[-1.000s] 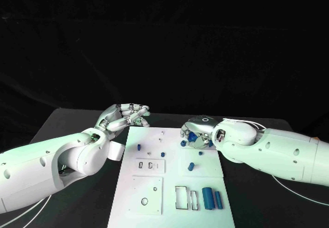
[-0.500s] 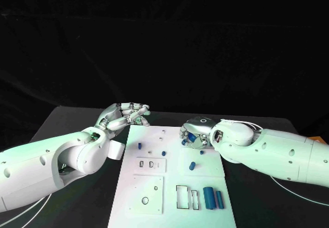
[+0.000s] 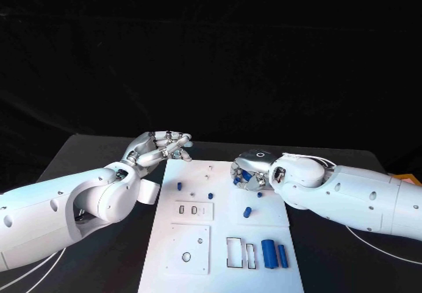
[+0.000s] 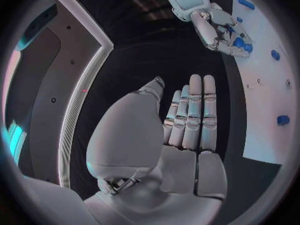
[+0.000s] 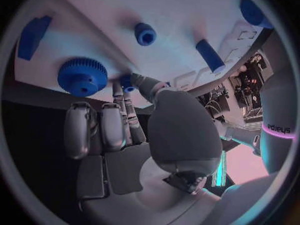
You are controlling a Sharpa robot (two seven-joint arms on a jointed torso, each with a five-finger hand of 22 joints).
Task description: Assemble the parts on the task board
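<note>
Right robot hand [image 3: 249, 173] at the far right edge of the task board [image 3: 195, 243], pinching a small blue part [image 5: 129, 82] in its fingertips, blue gear [image 5: 82, 76] just beside. Left robot hand [image 3: 160, 148] off the far left corner, fingers partly curled, holding nothing.

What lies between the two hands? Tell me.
In the head view, between the left hand and right hand: the white board's far edge, bare but for tiny pegs.
</note>
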